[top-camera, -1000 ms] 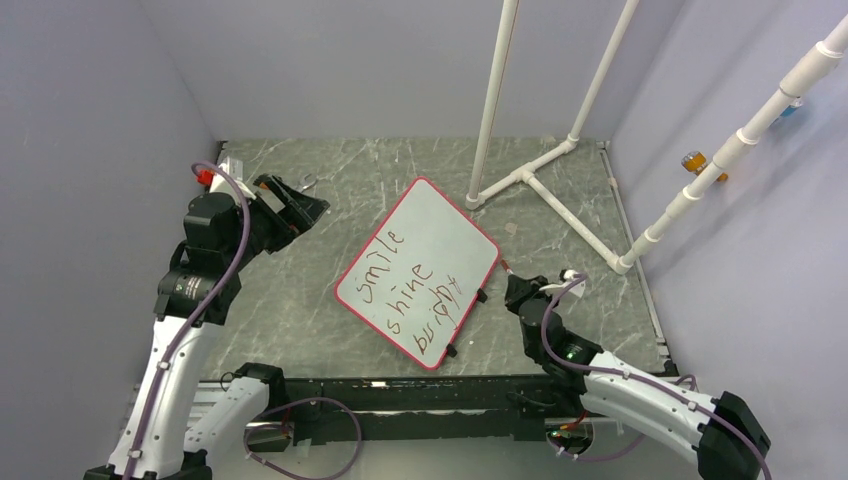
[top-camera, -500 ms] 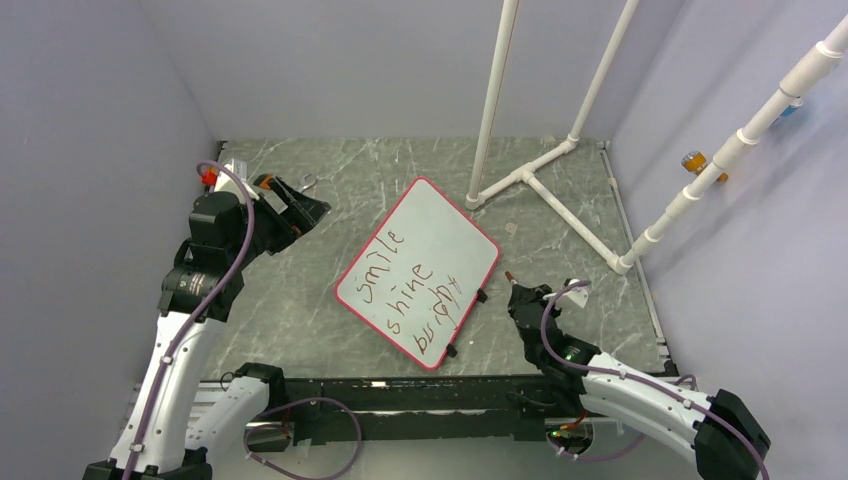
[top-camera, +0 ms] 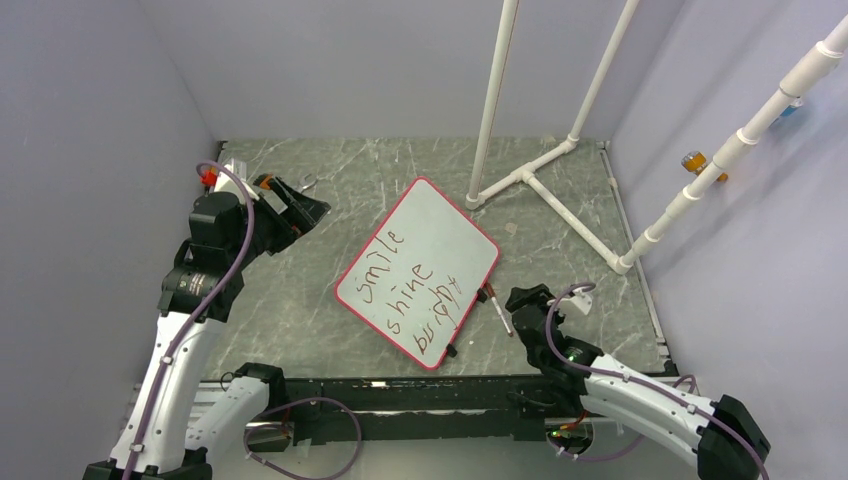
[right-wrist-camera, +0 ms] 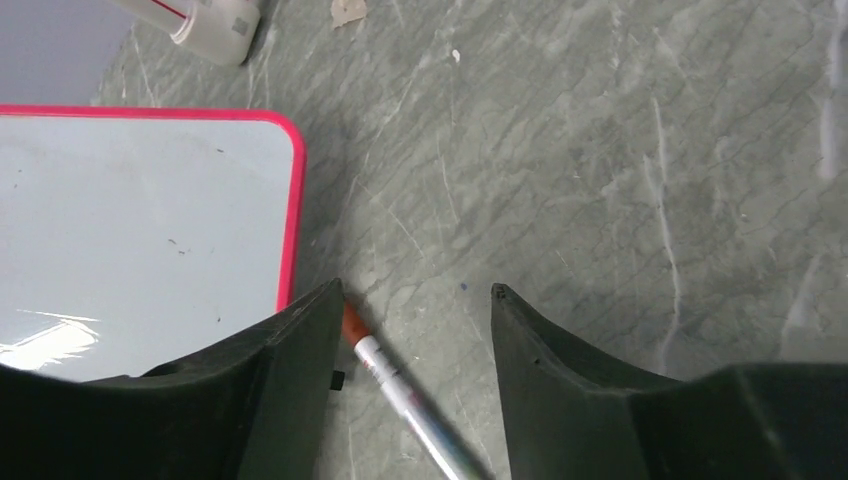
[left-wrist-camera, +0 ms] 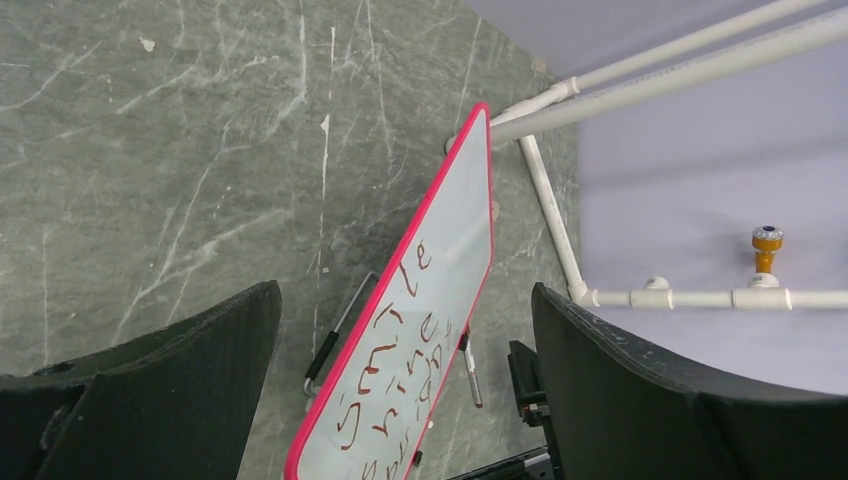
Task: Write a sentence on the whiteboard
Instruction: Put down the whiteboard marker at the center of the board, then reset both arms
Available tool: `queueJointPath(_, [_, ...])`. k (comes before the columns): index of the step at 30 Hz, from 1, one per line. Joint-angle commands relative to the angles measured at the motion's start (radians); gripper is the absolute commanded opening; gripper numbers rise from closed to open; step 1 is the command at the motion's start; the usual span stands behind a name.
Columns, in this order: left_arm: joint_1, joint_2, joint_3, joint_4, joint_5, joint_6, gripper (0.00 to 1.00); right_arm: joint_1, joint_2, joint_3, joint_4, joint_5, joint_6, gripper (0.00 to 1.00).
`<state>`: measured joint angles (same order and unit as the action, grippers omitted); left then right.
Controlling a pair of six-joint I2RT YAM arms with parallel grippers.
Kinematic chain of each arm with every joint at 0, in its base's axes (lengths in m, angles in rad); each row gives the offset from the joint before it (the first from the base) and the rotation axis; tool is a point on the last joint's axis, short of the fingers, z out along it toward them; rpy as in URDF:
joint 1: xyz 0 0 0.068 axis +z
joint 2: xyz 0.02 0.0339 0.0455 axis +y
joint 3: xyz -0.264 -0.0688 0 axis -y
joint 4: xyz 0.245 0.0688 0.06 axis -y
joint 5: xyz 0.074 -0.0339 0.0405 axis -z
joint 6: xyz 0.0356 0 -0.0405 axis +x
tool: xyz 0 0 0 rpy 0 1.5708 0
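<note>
Notably glossy whiteboard [top-camera: 440, 235], red-rimmed, veined grey tabletop [top-camera: 300, 290]

Booth, evenly lit.
I see lilac walls [top-camera: 350, 60] round a grey marbled table [top-camera: 400, 165], white pipes [top-camera: 492, 100] at the back.

The top external camera is looking steeply down from above and behind the arm bases, taking in the whole table [top-camera: 350, 190]. The left wrist camera is facing across it from well back, seeing the whiteboard [left-wrist-camera: 450, 260] obliquely. The right wrist camera is looking down close over one board corner. All three are sharing the whiteboard and the marker [right-wrist-camera: 400, 385] beside it.
</note>
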<state>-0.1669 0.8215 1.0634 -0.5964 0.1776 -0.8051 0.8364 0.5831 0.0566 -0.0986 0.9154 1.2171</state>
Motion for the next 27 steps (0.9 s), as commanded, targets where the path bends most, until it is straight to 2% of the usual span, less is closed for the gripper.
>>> queueJointPath(1, [0.007, -0.017, -0.006, 0.012, -0.021, 0.023, 0.98, -0.004, -0.022, 0.067, -0.082, 0.021, 0.027, 0.61])
queueJointPath(9, [0.007, -0.024, -0.02, -0.021, -0.085, 0.086, 0.99, -0.003, -0.026, 0.186, -0.164, 0.057, -0.082, 0.72])
queueJointPath(15, [0.007, -0.05, -0.042, -0.022, -0.143, 0.198, 0.99, -0.003, -0.006, 0.308, -0.118, 0.045, -0.329, 0.76])
queueJointPath(21, [0.008, -0.087, -0.093, -0.023, -0.253, 0.319, 0.99, -0.003, 0.034, 0.398, 0.05, -0.135, -0.648, 0.78])
queueJointPath(27, [0.007, -0.118, -0.155, 0.001, -0.228, 0.442, 0.99, -0.004, 0.073, 0.493, 0.092, -0.366, -0.785, 0.81])
